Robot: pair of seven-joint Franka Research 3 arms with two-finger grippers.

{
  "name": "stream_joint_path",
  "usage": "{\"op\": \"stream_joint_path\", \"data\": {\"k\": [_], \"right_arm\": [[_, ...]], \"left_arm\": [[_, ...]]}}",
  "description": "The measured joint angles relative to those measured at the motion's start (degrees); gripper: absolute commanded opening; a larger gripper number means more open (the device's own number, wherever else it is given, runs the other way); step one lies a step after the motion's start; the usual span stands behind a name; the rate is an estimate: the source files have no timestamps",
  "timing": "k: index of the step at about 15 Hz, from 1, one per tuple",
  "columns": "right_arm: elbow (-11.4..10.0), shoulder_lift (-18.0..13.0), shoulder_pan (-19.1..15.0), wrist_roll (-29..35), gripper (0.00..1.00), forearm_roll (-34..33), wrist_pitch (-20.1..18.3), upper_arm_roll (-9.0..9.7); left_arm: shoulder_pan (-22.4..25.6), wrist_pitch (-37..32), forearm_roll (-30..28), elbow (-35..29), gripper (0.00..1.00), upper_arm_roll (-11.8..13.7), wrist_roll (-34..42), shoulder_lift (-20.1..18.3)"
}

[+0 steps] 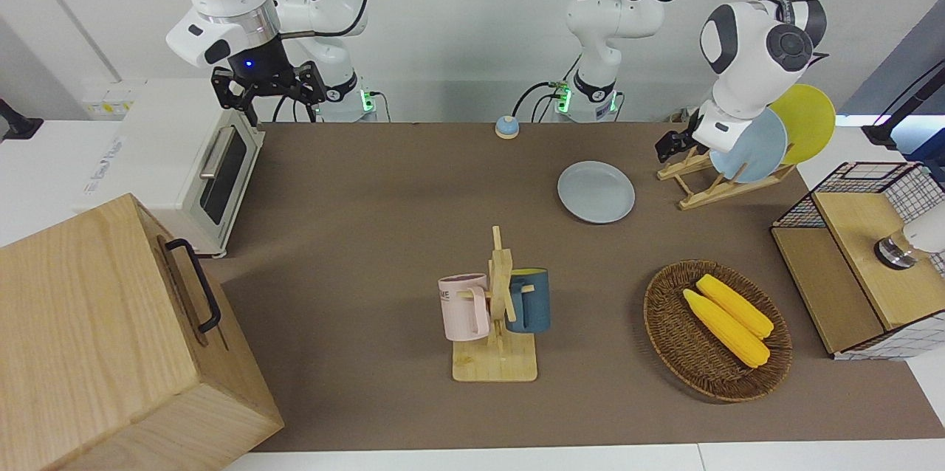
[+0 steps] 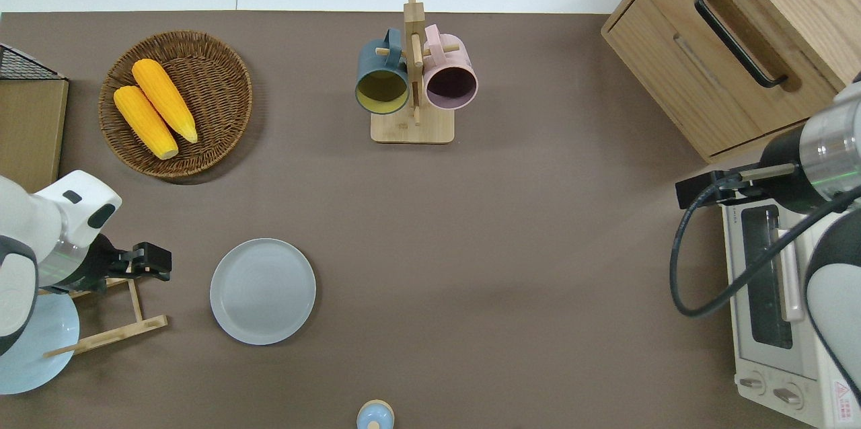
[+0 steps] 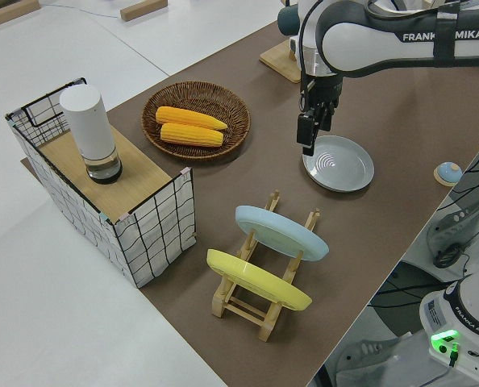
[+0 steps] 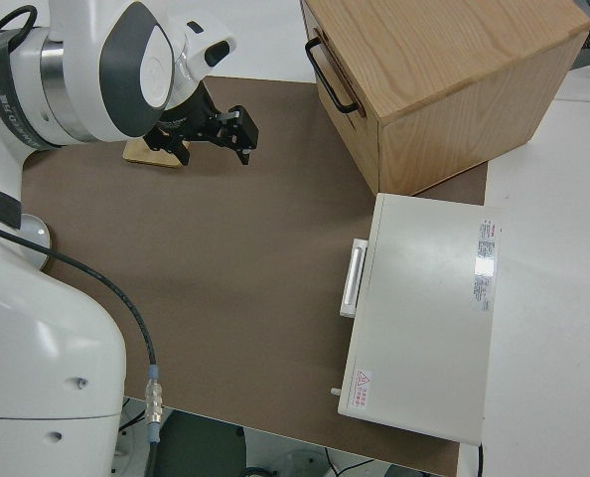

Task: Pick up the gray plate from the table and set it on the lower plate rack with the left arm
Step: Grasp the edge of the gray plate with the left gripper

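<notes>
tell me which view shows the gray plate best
The overhead view: the gray plate lies flat on the table, its whole round rim unobstructed. The front view shows it whole but foreshortened to an oval. In the left side view the left gripper overlaps its edge. The right side view shows only part of it, behind the arm.

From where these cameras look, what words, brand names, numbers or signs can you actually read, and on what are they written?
"FRANKA EMIKA": on the forearm of the left arm, its first word cut by a joint.
"FRANKA EMIKA": on the arm base, small.
Pink mug: dark lettering, too blurred.
Toaster oven: white labels and a red warning triangle, too small.
</notes>
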Motion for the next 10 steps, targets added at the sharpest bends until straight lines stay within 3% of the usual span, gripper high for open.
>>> {"op": "stream_joint_path", "data": {"k": [5, 10], "right_arm": [[0.00, 0.00, 0.00, 0.00, 0.983, 0.00, 0.00, 0.00], [0.00, 0.00, 0.00, 0.00, 0.983, 0.00, 0.00, 0.00]], "left_arm": [[-0.60, 9.36, -1.10, -9.39, 0.97, -1.01, -3.36, -2.04], [-1.82, 16.51, -3.99, -14.99, 0.97, -1.56, -4.69, -1.15]]}}
